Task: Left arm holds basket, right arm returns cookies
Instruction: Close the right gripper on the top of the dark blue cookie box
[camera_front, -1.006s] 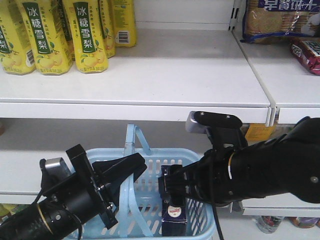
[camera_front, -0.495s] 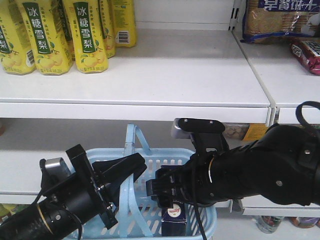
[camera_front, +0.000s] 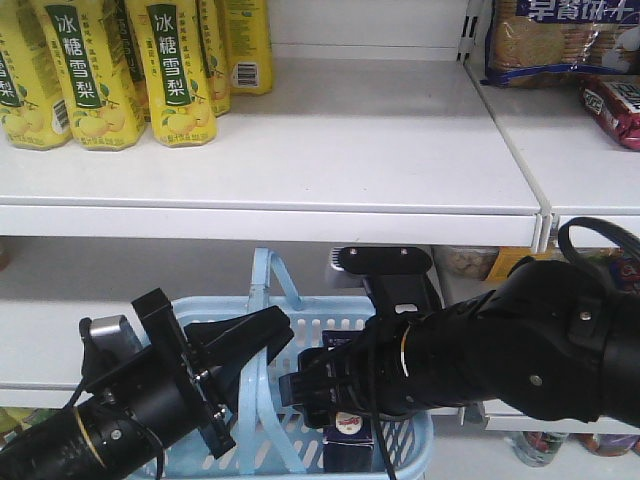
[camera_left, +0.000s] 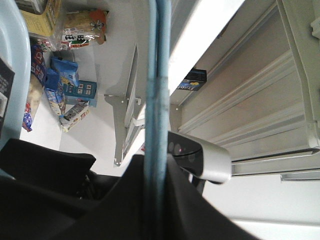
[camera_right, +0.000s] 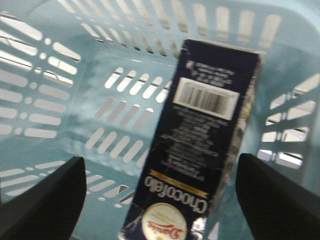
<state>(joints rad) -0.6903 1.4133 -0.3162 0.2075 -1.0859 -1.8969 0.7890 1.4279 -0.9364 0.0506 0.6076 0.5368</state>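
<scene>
1. Currently, shelf (camera_front: 350, 150) spans the scene above both arms.
2. Basket (camera_front: 330, 302) sits below shelf, in front of it.
3. Right gripper (camera_right: 160, 165) reaches into basket, fingers spread wide.
4. Left gripper (camera_front: 262, 350) is pinched on basket handle.
5. Cookies (camera_right: 210, 150) rest inside basket between the spread fingers, touching neither, barcode label facing right gripper.

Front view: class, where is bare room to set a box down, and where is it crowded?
Free: the upper shelf is bare from the yellow bottles at left across to the upright before the biscuit packs. Crowded: the basket mouth, where the left tool holds the handle and the open right tool hangs over the cookie box.
</scene>
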